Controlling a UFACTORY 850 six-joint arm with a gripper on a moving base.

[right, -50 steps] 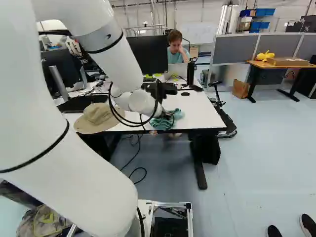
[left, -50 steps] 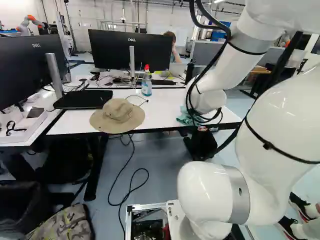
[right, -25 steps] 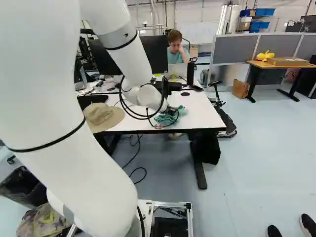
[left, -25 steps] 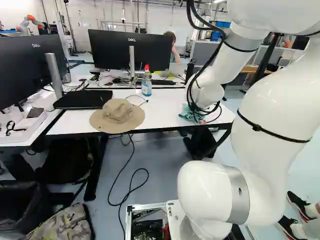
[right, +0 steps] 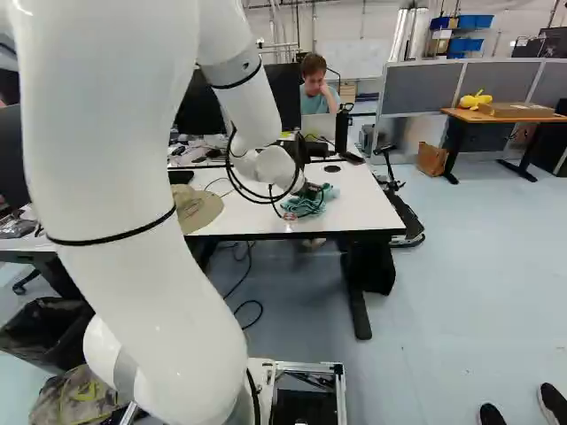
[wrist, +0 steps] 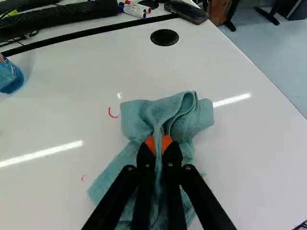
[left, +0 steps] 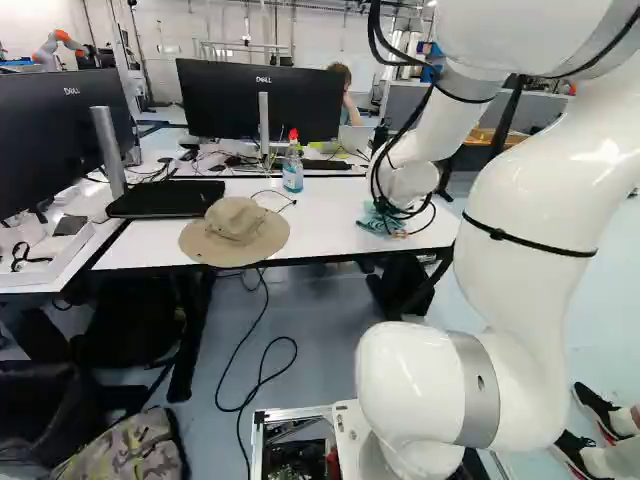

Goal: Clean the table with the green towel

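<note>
In the right base view my gripper (right: 312, 190) is low over the right part of the white table (right: 359, 199), partly hidden by the wrist and cables. The green towel (right: 304, 206) lies bunched on the tabletop beneath it. The wrist view shows the gripper (wrist: 159, 144) closed on a raised fold of the towel (wrist: 136, 117), an orange pad on either side. Cloth spreads ahead of and under the fingers. Small red marks, one a curved stroke (wrist: 113, 114) and one fainter (wrist: 83, 178), are on the table beside the towel.
On the table are a tan hat (left: 236, 232), a blue spray bottle (left: 293, 165) and a black laptop (left: 165, 198). Monitors (left: 258, 100) stand behind. Beyond the towel lie markers (wrist: 135, 8), a phone (wrist: 186, 11) and a black round cap (wrist: 164, 37). Another robot (left: 60, 45) is far back.
The arm has swung left in the left base view, and the gripper has carried the towel a little farther from the table's near edge. The base has stayed in place.
</note>
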